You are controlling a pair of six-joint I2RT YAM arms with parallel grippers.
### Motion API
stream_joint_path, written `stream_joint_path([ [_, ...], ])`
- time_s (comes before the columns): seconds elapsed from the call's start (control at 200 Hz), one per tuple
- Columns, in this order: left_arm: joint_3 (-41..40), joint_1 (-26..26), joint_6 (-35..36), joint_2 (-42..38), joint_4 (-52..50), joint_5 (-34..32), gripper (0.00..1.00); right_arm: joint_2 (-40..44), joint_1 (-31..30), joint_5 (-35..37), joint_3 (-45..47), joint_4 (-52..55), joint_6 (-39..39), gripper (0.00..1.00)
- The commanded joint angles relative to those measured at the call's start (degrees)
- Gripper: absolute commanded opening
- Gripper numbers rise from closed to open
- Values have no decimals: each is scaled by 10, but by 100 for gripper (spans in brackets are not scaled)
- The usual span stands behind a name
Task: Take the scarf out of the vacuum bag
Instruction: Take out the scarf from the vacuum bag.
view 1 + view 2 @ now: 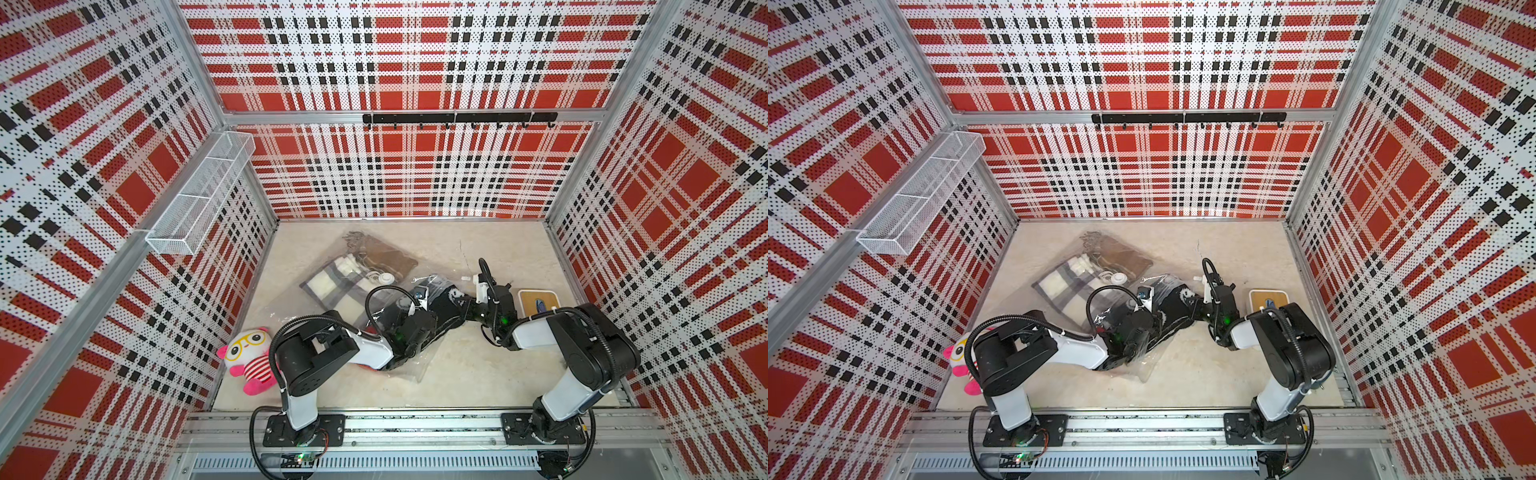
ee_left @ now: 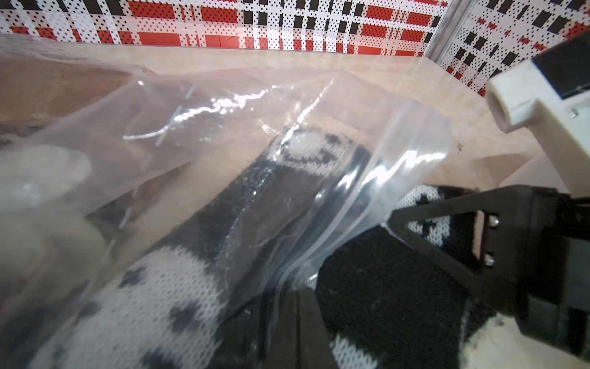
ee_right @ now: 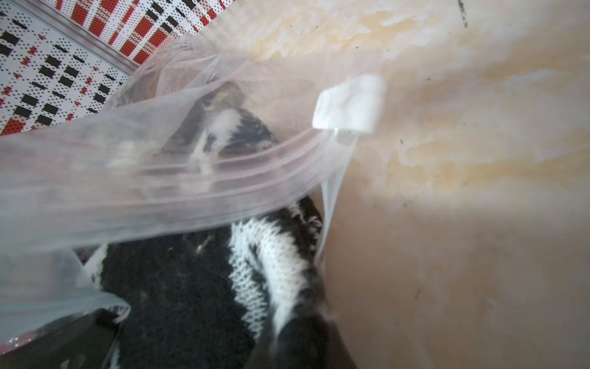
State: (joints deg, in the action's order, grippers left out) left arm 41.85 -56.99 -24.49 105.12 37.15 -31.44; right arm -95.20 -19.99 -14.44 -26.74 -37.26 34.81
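L pincer [image 2: 297,319] pressed together, pinching bag [image 2: 191,134] film at the zip mouth. L arm low, stretched over the bag. R pincer [image 2: 399,223] comes at the mouth from the opp side and looks pinched on scarf [image 3: 178,287] free end. R wrist low, elbow bent.

Scarf is black/white knit, part out on table [image 3: 447,223], rest inside. Soft, light, floppy, prob stretchy, so grab the bunched end and pull away from the mouth. Film is slick and crinkly, will likely ride along unless pinned.

Farther in the bag: plaid cloth [image 1: 332,286], valve [image 1: 387,278], brown cloth [image 1: 386,253].
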Motion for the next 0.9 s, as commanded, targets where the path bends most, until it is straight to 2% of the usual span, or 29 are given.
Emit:
stream_joint_path([
  [0.0,-10,0,-5,11,20,2,0,20,-3,27,-5,72,-17,6],
  [0.115,-9,4,-1,16,30,5,0,31,-3,33,-49,107,-26,6],
  [0.18,-5,15,0,27,43,17,0,6,0,54,-99,149,-51,6],
  [0.316,24,37,3,57,52,43,0,-60,12,24,-186,167,-62,8],
  [0.371,43,42,10,68,52,41,0,-82,12,33,-224,182,-68,13],
  [0.476,87,56,11,94,39,57,0,-122,14,32,-303,248,-80,33],
  [0.556,98,58,9,101,36,51,0,-116,13,33,-295,250,-71,48],
  [0.641,94,56,5,99,36,45,0,-90,13,53,-255,243,-62,58],
  [0.727,87,53,6,98,42,46,0,-79,16,60,-228,223,-65,60],
  [0.892,84,53,3,102,48,54,0,-126,27,1,-257,207,-68,58],
])
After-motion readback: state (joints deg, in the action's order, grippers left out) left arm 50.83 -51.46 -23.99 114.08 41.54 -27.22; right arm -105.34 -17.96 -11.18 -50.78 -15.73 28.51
